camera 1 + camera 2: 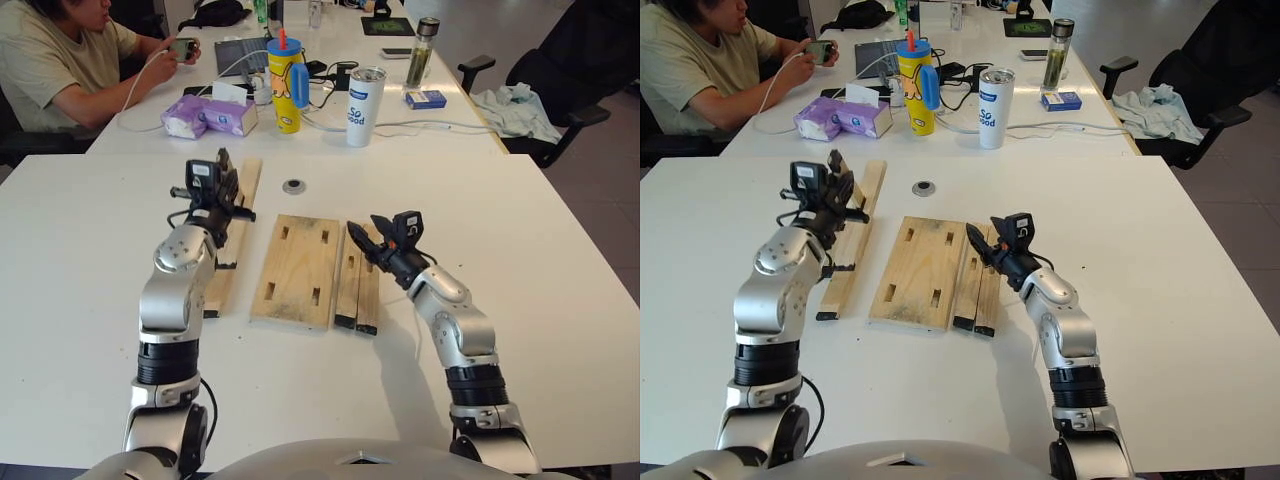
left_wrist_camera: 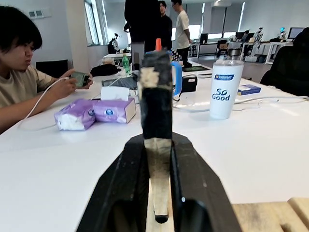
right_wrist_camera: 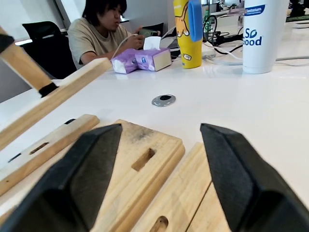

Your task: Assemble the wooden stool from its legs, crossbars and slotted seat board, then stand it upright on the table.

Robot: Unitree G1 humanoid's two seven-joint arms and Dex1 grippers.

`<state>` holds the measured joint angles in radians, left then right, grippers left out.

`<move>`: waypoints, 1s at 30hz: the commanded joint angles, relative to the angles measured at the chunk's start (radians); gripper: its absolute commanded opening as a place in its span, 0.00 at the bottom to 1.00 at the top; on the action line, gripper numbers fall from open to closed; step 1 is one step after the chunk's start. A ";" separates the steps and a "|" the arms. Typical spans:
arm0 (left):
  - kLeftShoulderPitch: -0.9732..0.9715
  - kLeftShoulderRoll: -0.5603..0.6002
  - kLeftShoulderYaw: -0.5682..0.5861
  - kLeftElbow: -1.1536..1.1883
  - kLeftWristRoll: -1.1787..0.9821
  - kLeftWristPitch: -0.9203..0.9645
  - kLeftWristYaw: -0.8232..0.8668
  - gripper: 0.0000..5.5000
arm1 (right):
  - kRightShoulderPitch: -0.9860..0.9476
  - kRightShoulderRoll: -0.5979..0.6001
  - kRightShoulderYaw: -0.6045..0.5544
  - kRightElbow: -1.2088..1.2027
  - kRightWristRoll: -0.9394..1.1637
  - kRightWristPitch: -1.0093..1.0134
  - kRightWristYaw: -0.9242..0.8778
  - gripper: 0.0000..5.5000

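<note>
The left pincer (image 1: pixel 224 178) is clenched on a wooden bar (image 2: pixel 155 96) that tilts upward from it. The right pincer (image 1: pixel 366 233) is released, gaping just above two legs (image 1: pixel 357 290) lying side by side on the counter (image 1: pixel 540 260); the slotted seat board (image 1: pixel 295 268) lies flat between both pincers.

Seat board (image 1: pixel 293 270) flat; two legs (image 1: pixel 357 290) just right; plank (image 1: pixel 843 275) left; bar (image 2: pixel 157 106) lifted.
</note>
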<state>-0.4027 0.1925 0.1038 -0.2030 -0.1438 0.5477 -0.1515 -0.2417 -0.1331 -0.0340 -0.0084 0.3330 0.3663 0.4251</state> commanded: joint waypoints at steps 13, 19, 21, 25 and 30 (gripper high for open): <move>-0.169 0.078 0.167 0.103 -0.481 0.166 -0.337 0.07 | -0.224 -0.040 -0.311 0.064 0.633 0.434 0.121 0.98; -0.251 0.111 0.248 0.149 -0.790 0.389 -0.438 0.07 | -0.279 -0.073 -0.353 0.102 0.838 0.630 0.124 0.98; -0.274 0.112 0.265 0.166 -0.871 0.444 -0.443 0.07 | -0.284 -0.082 -0.343 0.102 0.877 0.682 0.125 0.98; -0.308 0.111 0.281 0.216 -0.951 0.491 -0.431 0.07 | -0.292 -0.094 -0.358 0.087 0.978 0.753 0.129 0.98; -0.307 0.103 0.263 0.236 -1.000 0.518 -0.427 0.07 | -0.313 -0.104 -0.387 0.109 1.093 0.785 0.109 0.98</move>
<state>-0.6924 0.2963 0.3750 0.0247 -1.1219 1.0502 -0.5828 -0.5199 -0.2235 -0.3931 0.0945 1.3555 1.1307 0.5460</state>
